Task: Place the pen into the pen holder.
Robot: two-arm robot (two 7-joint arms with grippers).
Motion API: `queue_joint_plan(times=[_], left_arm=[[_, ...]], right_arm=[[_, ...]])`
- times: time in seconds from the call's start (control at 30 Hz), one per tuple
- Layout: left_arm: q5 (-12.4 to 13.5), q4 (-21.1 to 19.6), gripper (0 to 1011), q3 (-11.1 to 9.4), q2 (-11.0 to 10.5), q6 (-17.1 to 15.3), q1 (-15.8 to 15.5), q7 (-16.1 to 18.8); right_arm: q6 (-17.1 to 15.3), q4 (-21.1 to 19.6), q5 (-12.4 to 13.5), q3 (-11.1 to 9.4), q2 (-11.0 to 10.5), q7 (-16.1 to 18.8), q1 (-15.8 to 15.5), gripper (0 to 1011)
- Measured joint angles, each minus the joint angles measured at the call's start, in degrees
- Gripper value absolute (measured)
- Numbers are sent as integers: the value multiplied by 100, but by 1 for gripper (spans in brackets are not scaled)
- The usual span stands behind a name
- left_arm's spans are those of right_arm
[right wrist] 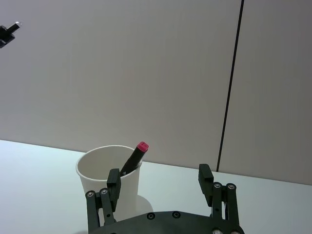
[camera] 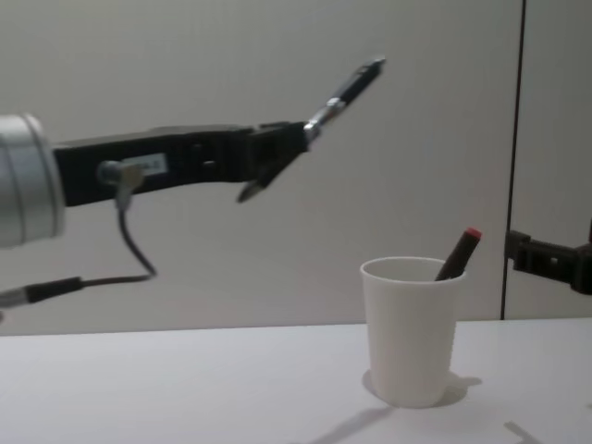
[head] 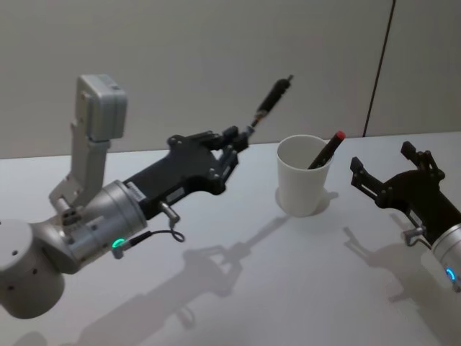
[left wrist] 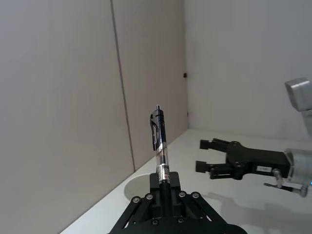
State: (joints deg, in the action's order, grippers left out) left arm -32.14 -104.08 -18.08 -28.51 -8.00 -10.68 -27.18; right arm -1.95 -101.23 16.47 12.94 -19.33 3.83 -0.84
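One pen [head: 272, 97] is sticking up, pinched in the left gripper [head: 241, 140]; centre it over the cup [head: 302, 184], then tip it downward; the right gripper [head: 382, 162] is idling wide.

The pen [head: 268, 104] has a clear barrel with a label band and a black clip at its top end. It hangs in the air, pinched at its lower end by the left gripper [head: 241, 137]. It slants upward with the clip end highest, above and to the left of the pen holder [head: 302, 180] and well apart from it. The pen holder is a plain white paper cup, tapered, with a rolled rim. It stands upright on the white table [head: 302, 288] with its mouth open. A dark pen with a red cap [head: 325, 150] leans inside against the rim, its red end poking out.
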Motion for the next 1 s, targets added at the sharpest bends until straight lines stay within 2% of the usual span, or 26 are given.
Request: queue_joint_plan(times=[0.37,0.77,1.0], left_arm=[[269,87,116,-185,243,-237,-208,-298],[582,187,116,-314,415,-393,-364,-260],[677,218,116,-346,462,-432,-407,-227]], right_arm=[[0,0,0,0,0,0,0,1002],[0,0,0,0,0,0,0,1002],[0,0,0,0,0,0,0,1002]])
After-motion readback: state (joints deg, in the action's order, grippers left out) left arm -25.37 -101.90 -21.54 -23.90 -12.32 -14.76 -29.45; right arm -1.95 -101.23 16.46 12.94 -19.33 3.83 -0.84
